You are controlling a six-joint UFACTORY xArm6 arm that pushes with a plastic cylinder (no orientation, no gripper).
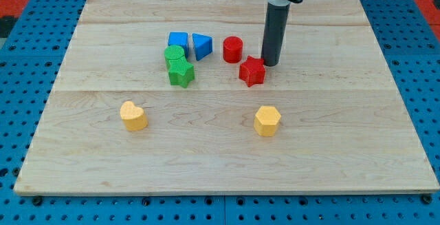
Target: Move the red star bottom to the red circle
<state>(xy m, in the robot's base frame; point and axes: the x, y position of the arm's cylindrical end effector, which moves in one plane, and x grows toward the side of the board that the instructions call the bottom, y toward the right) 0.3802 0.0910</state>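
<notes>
Blocks on table [344, 149], eight total.
Red, two: red circle [232, 49], red star [252, 71].
Green, two: green circle [174, 54], green star [181, 73].
Blue, two: blue cube [178, 42], blue triangle [201, 45].
Yellow, two: yellow heart [133, 115], yellow hexagon [267, 120].
Rods, one.

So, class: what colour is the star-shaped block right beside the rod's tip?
Red star, beside my tip; the camera view shows it.

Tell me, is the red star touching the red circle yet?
No. The red star sits apart from the red circle; my tip is beside the star.
</notes>
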